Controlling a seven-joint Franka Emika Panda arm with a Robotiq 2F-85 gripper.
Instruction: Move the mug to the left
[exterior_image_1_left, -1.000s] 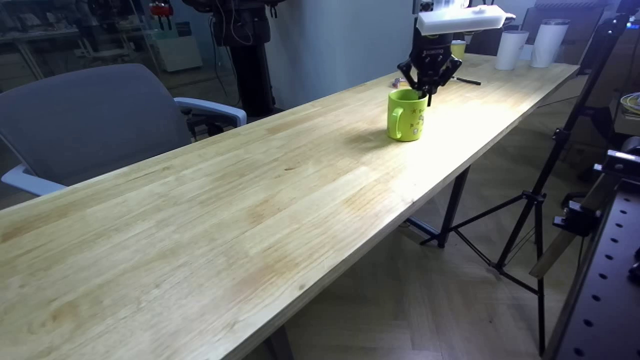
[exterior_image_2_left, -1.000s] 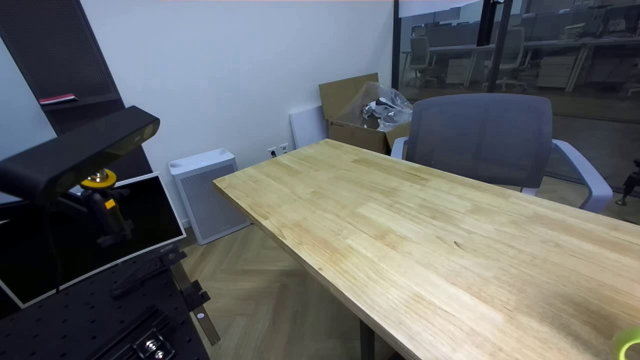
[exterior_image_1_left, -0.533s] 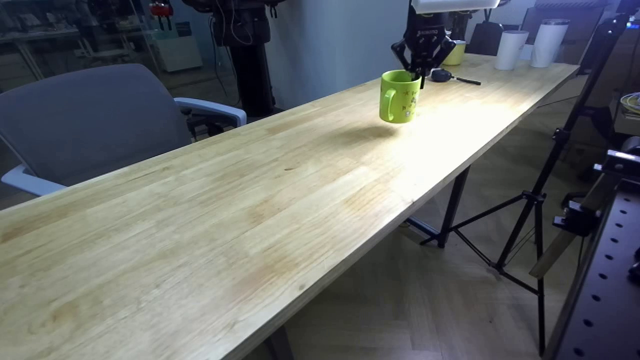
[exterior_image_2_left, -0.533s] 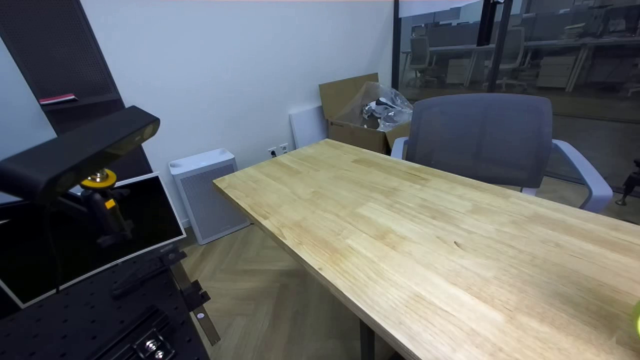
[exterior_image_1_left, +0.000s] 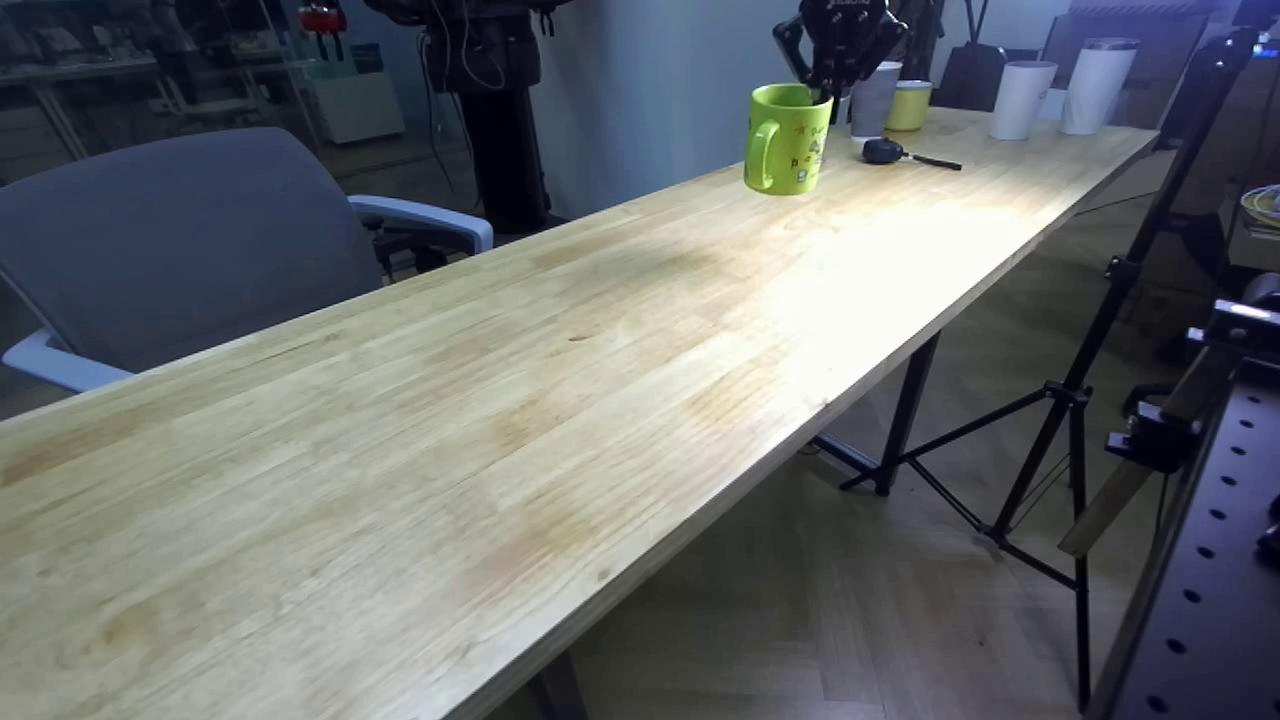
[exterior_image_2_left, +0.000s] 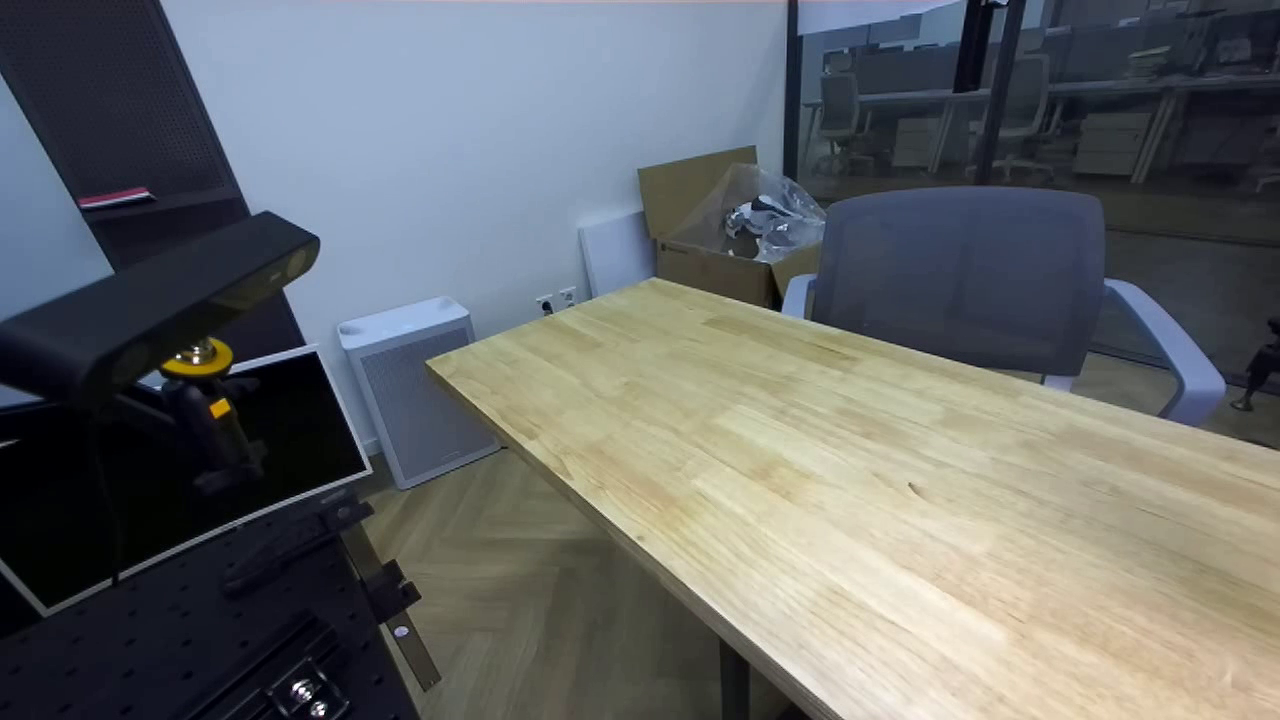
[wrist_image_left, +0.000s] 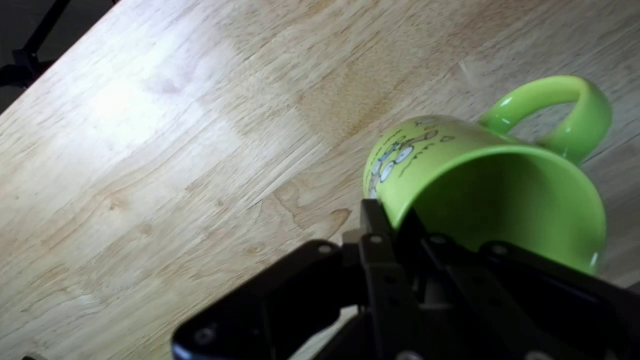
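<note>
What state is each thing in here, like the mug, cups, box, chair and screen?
Green mug, roughly upright, held above the table
Tool, shut on the mug's rim
Yellow cup, upright
Taller white cup, upright
Shorter white cup, upright
Greyish cup, upright, partly hidden
Cardboard box, open
Grey chair, unoccupied
Screen, dark

tool (wrist_image_left: 392, 217) and green mug (exterior_image_1_left: 786, 142) have risen higher above the table (exterior_image_1_left: 400, 480).
</note>
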